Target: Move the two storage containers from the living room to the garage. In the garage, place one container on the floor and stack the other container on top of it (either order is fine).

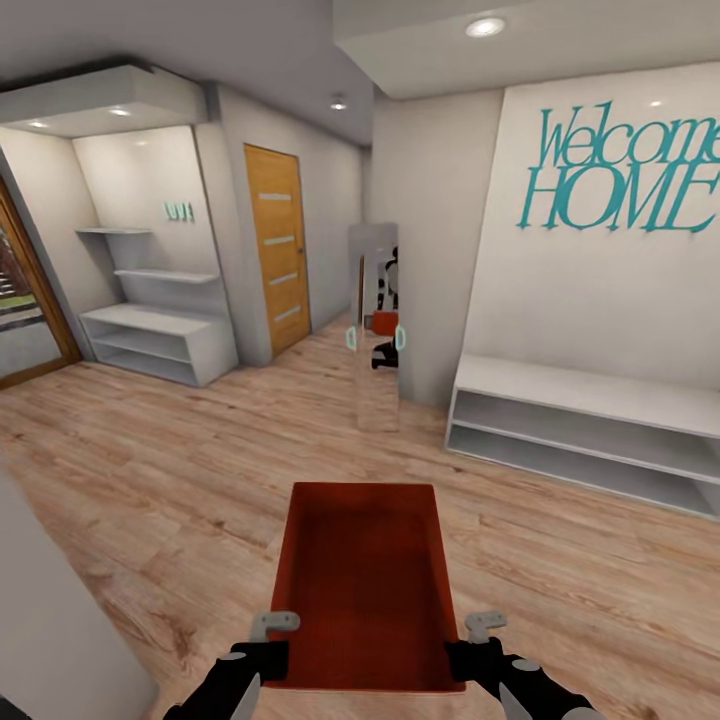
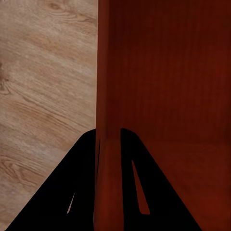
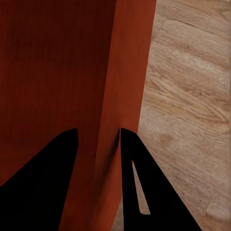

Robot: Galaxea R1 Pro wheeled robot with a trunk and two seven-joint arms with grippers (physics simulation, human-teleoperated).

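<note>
Mid-transit: one storage container [image 1: 365, 580] at 6 o'clock, left gripper [image 1: 272, 640] and right gripper [image 1: 478, 642] each clamping a side wall, over wood-plank floor [image 1: 150, 450]; garage placement and stacking remain.

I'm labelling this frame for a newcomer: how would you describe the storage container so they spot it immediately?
Start from the teal "Welcome HOME" lettering and look down across the wood-plank floor to the bottom centre. The storage container is there, each side wall clamped by a pincer. It is the one orange-red, topless bin.

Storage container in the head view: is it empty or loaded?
Empty. The storage container shows only its bare orange-red bottom in the head view; both wrist views show bare inner walls.
</note>
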